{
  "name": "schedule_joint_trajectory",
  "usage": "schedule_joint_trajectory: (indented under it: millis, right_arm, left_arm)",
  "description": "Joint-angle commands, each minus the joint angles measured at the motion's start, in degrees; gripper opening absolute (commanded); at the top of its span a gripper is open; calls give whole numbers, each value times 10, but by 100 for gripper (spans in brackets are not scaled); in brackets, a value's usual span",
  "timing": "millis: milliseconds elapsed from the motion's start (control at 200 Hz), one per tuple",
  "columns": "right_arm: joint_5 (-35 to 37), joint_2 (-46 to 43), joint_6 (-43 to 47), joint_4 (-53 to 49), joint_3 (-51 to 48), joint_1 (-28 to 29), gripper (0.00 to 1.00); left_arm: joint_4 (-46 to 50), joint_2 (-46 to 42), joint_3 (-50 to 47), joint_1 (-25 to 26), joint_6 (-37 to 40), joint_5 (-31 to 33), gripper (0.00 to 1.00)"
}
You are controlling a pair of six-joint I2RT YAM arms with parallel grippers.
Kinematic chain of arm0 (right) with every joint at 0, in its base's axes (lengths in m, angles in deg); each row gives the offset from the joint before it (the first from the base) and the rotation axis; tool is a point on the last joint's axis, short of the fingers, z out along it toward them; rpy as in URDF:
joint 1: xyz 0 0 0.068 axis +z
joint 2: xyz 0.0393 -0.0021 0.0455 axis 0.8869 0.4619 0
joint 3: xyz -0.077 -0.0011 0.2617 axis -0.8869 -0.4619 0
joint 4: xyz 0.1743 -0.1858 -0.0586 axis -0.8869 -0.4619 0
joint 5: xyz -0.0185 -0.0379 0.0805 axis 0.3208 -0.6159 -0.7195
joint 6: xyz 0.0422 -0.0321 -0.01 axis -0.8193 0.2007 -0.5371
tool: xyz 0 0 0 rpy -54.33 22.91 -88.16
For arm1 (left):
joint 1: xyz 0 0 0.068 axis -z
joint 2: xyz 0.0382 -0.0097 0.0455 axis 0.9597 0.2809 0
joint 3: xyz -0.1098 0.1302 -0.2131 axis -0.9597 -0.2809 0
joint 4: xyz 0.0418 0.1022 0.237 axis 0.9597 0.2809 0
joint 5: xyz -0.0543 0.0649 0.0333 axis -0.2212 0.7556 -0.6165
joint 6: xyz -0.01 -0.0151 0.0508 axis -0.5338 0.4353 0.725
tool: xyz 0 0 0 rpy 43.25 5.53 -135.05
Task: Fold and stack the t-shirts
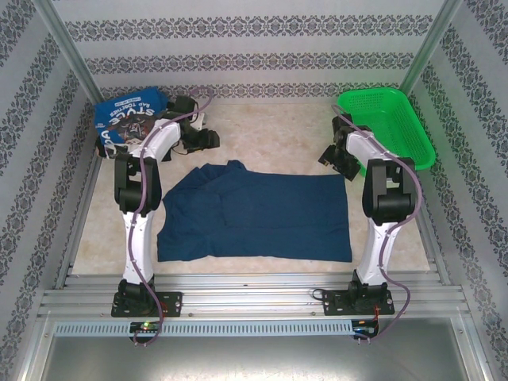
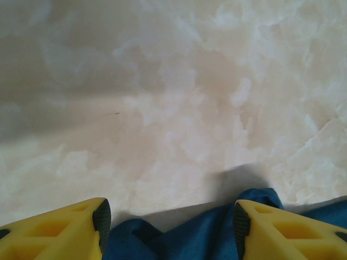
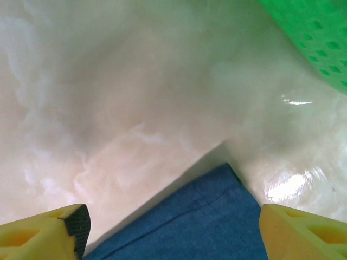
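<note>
Navy t-shirt (image 1: 254, 218) spread flat for folding.
It lies on the counter (image 1: 270, 131); left fingers (image 2: 54, 233) over its 11 o'clock corner and right fingers (image 3: 303, 227) over 1 o'clock both gape empty, likely to pinch that edge; folded blue tee (image 1: 127, 119) waits at 10 o'clock.

bare table (image 1: 270, 127) beyond t-shirt (image 1: 262, 210), basket (image 1: 389, 119) far right

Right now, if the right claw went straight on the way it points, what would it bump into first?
Probably the right claw would meet the corner of the dark blue t-shirt on the table first; the green basket sits off to one side. Depth is unclear.
</note>
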Motion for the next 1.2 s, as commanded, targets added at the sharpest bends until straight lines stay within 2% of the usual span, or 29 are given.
schedule_joint_trajectory:
  millis: [0,100,315,390,510,650,784,884,964,1049,1194]
  right_arm:
    - [10,42,17,-31,17,2,76]
    - [17,46,29,-36,26,7,73]
    - [15,46,37,-35,17,13,56]
    - [12,41,39,-29,7,15,48]
    - [8,35,40,-21,-7,17,27]
    - [5,28,39,-13,-18,18,13]
    - [6,7,40,0,-30,19,3]
    - [5,-12,40,8,-37,20,0]
    - [-2,-31,41,24,-49,20,0]
    - [-9,-52,39,40,-63,20,0]
    - [-17,-86,41,67,-83,22,0]
  left_arm:
    - [17,19,18,-6,23,0,62]
    - [26,24,19,-6,29,-7,61]
    - [66,39,10,-5,46,-11,59]
    - [74,41,3,-5,53,-22,59]
    - [87,45,-9,-3,61,-32,58]
    - [86,46,-28,-1,65,-74,56]
    - [77,46,-44,1,62,-113,45]
    - [76,41,-45,1,60,-112,24]
    - [70,31,-36,1,56,-118,14]
    - [53,15,-33,1,49,-128,10]
    - [3,-37,-66,2,45,-105,7]
